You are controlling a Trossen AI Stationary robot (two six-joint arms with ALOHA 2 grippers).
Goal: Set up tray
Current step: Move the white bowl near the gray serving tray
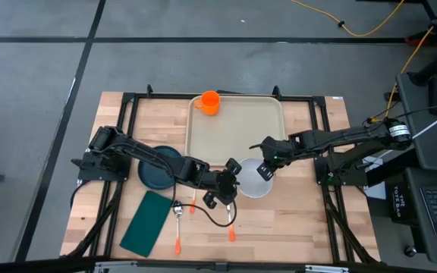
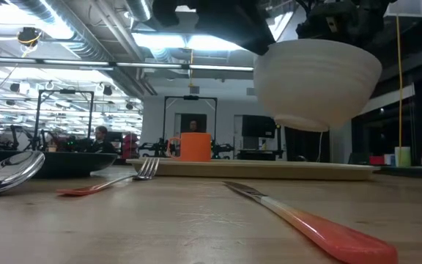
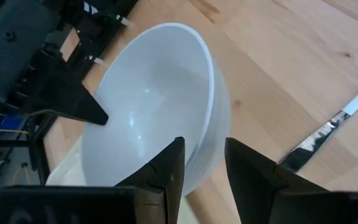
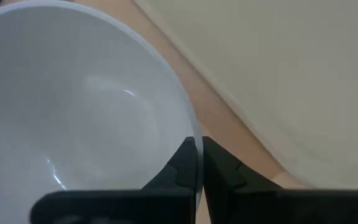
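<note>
Between the two sets of jaws a white bowl [image 1: 253, 180] is held clear of the worktop [image 1: 302, 220]; in the low view it hangs in the air above the wood. It is round, smooth and glossy, deep-walled with a thin rim and a small foot, and nothing is seen inside it. The right gripper [image 4: 199, 163] is clamped on the rim, its dark fingers pressed together with the thin wall between them. The left gripper [image 3: 202, 163] straddles the opposite side of the rim, one finger inside and one outside; its jaws stand apart, and whether they press the wall cannot be told.

Just beyond the right jaws lies the tray [image 1: 237, 136]: a large beige rectangle of matte plastic with rounded corners and a raised rim, flat on the worktop. An orange cup [image 1: 209, 102], a cylinder with a loop handle, is set upright in its far left corner; the rest of the tray floor is bare.

Behind the left jaws a round dark teal plate [image 1: 155, 173] rests on the pale planked wood, partly covered by the arm. Near the left jaws lie a spoon [image 1: 178, 225], a fork [image 1: 193, 203] and a knife [image 1: 231, 227], each of bright metal with an orange handle. A dark green rectangular napkin [image 1: 146, 222] lies flat beside the spoon.
</note>
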